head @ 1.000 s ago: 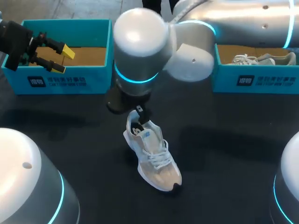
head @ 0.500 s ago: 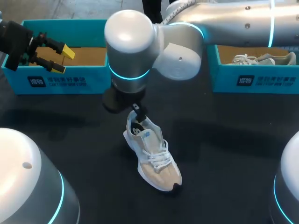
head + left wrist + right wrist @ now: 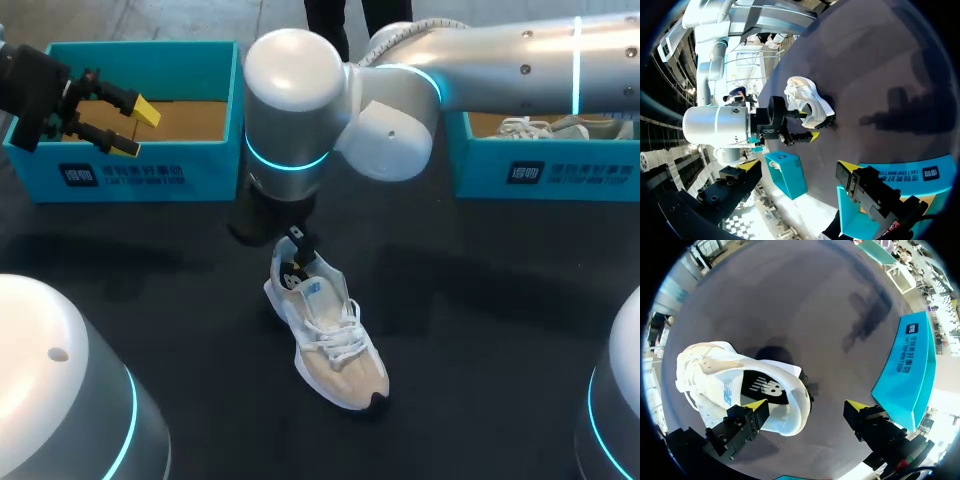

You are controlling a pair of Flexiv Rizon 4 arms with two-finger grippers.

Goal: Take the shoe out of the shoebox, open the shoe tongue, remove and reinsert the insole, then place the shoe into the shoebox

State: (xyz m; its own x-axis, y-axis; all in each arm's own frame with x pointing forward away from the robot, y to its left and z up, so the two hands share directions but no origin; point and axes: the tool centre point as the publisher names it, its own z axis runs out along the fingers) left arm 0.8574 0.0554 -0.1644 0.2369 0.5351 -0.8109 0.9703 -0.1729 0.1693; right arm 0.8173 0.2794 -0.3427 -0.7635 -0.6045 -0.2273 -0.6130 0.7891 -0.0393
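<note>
A white and beige shoe stands on the dark table with its toe toward the front; its black insole shows in the opening. My right gripper hangs open at the heel. One yellow fingertip sits at the edge of the shoe's opening, and the other fingertip stands clear behind the heel. My left gripper is open and empty above the left teal shoebox. The left wrist view shows the shoe in the distance ahead of it.
A second teal shoebox at the back right holds another white shoe. My right arm's large joint hangs over the middle of the table, behind the shoe.
My right arm's big joint swung slightly left, then back right, while its gripper stayed at the shoe's heel. The left arm and the shoe have not moved.
</note>
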